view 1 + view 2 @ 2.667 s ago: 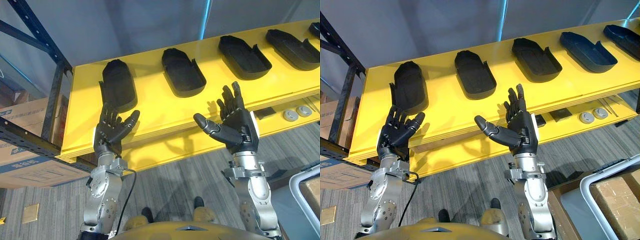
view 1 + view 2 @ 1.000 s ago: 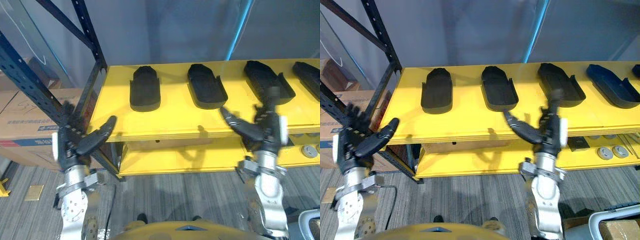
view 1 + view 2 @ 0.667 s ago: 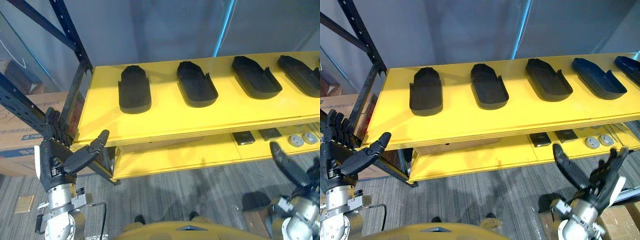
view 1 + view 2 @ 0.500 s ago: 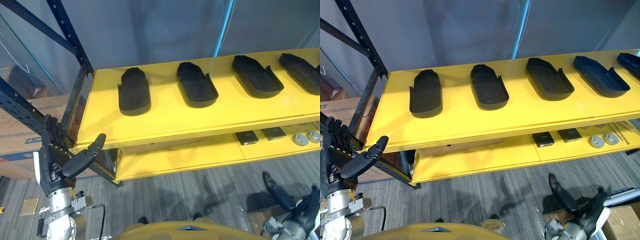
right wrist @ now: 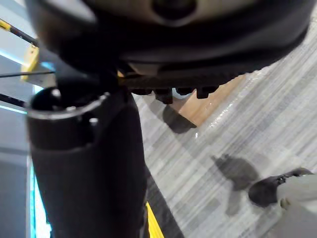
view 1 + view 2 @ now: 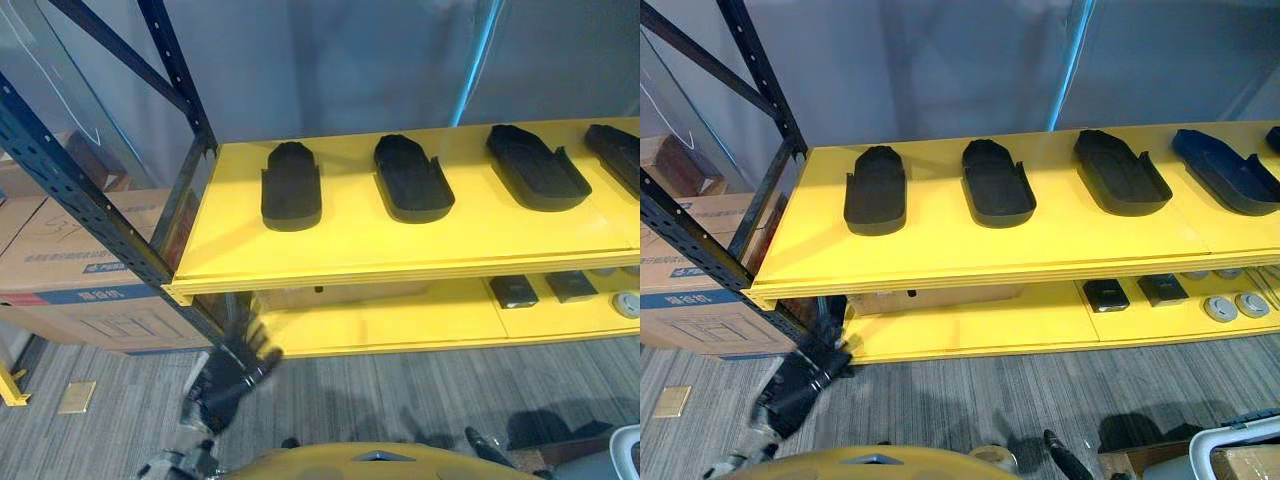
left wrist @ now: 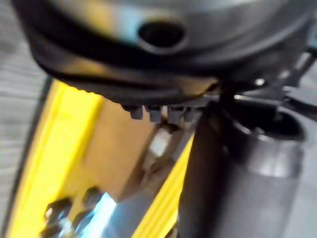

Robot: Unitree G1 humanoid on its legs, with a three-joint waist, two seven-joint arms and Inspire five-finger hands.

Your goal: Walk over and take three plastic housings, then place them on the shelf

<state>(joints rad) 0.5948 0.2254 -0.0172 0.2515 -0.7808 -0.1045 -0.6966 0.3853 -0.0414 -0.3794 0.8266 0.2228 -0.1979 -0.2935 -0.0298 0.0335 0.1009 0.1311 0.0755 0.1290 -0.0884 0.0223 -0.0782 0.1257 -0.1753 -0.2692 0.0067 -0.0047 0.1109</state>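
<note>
Dark and blurred, the left hand (image 6: 228, 377) is hanging at lower left, fingers loosely spread, empty; the right hand (image 5: 89, 163) is showing too little to tell its state. Black plastic housings (image 6: 412, 180) are lying along the yellow shelf (image 6: 330, 250), upper centre.

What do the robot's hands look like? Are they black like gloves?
Yes, both are dark, nearly black. The left hand looks like a chunky glove with slim fingers and a thumb, and a bit of silver-grey arm shows below it. Seen from up close, the right hand has a broad, rounded dark body and a thick, tube-shaped thumb.
</note>
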